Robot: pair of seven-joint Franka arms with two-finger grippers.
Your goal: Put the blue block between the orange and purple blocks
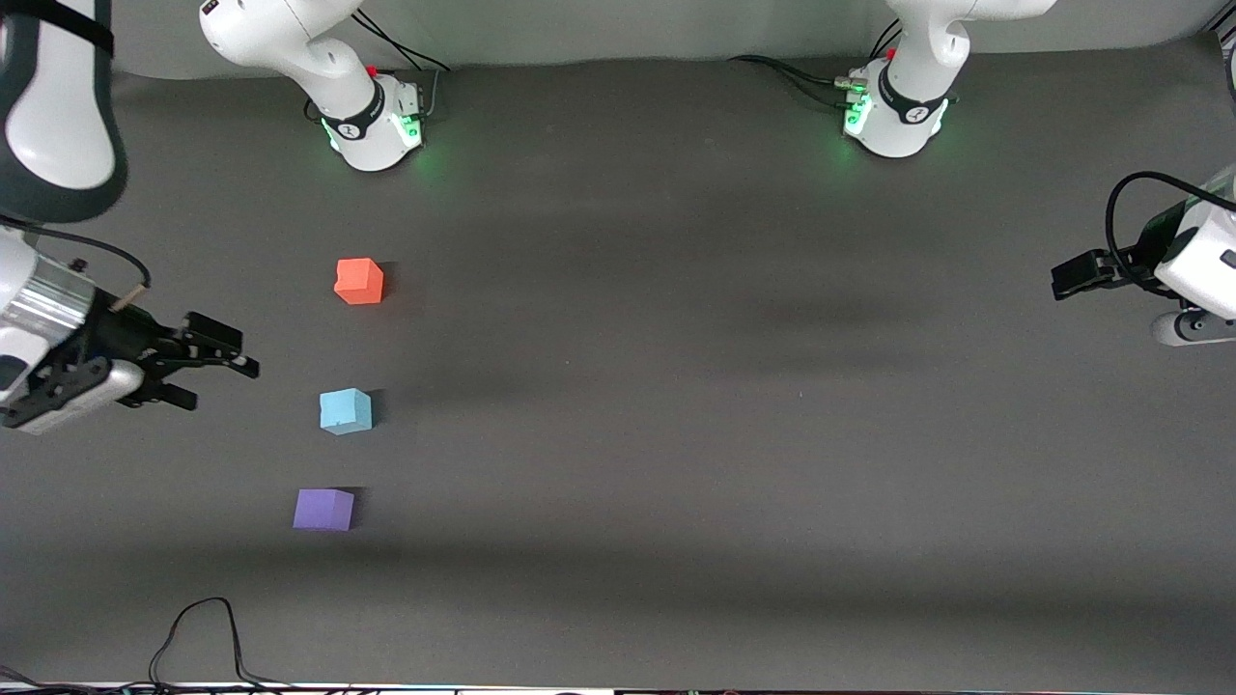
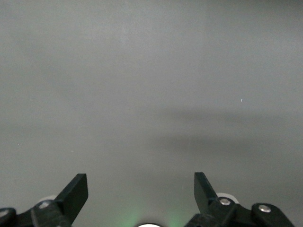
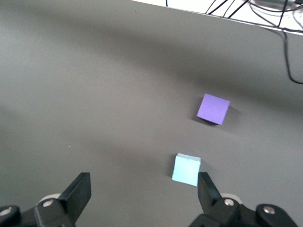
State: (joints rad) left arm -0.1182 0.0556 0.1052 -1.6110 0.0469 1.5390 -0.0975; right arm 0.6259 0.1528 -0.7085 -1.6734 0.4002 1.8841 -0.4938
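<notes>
The light blue block (image 1: 345,410) sits on the dark table between the orange block (image 1: 359,281), farther from the front camera, and the purple block (image 1: 323,509), nearer to it. All three stand in a rough line toward the right arm's end. My right gripper (image 1: 217,372) is open and empty, up in the air beside the blue block. The right wrist view shows the blue block (image 3: 186,169) and the purple block (image 3: 213,108), with the gripper (image 3: 142,191) open. My left gripper (image 1: 1062,280) waits at the left arm's end; it is open and empty in the left wrist view (image 2: 141,189).
A black cable (image 1: 198,632) loops on the table near the front edge, nearer to the front camera than the purple block. The two arm bases (image 1: 372,121) (image 1: 893,111) stand along the table's back edge.
</notes>
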